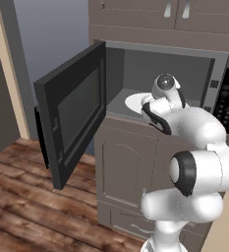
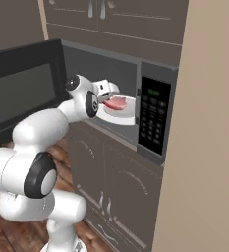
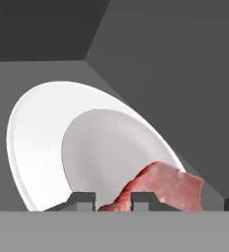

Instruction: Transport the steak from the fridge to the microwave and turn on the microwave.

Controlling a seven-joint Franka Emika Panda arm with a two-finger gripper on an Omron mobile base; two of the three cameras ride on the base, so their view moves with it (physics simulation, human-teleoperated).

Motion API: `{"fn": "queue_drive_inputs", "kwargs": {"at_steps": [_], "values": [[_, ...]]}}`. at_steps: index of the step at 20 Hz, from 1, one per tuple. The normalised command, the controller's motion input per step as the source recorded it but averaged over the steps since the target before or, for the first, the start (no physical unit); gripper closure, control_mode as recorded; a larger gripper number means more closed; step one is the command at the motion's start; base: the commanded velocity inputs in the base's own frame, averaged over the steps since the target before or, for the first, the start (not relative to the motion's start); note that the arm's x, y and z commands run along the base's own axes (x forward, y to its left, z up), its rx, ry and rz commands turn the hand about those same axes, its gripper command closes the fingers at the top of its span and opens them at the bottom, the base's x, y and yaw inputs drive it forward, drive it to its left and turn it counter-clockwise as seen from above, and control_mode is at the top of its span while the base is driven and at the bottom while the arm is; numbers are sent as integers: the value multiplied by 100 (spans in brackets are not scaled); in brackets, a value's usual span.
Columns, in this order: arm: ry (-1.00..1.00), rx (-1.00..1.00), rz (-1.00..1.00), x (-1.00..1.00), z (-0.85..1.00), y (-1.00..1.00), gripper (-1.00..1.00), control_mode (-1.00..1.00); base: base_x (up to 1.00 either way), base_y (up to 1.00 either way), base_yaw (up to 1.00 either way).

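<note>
The microwave [image 1: 167, 61] stands with its windowed door [image 1: 74, 115] swung wide to the left. My gripper [image 2: 110, 98] reaches into the cavity and is shut on the steak [image 2: 117, 103], a red-pink slab. In the hand view the steak [image 3: 172, 187] hangs between the finger tips [image 3: 82, 199], just above the round white turntable plate [image 3: 42, 138]. It sits toward the plate's near right part. The plate [image 1: 134, 102] lies on the cavity floor. The black keypad panel [image 2: 152, 120] is to the right of the opening. The fridge is out of view.
Brown cabinet doors [image 1: 128, 167] sit below the microwave and upper cabinets [image 2: 121, 19] above it. A tall beige panel [image 2: 209, 128] rises close on the right. The open door juts out over the wooden floor [image 1: 22, 197] on the left.
</note>
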Motion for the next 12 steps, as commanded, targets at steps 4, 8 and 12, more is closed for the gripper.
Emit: {"fn": "queue_drive_inputs", "kwargs": {"at_steps": [4,8,12], "values": [[0,0,1,34,0,0,100,-100,0,0,0],[0,0,4,12,-5,-2,100,-100,0,0,0],[1,0,0,9,-34,-34,100,-100,0,0,0]]}}
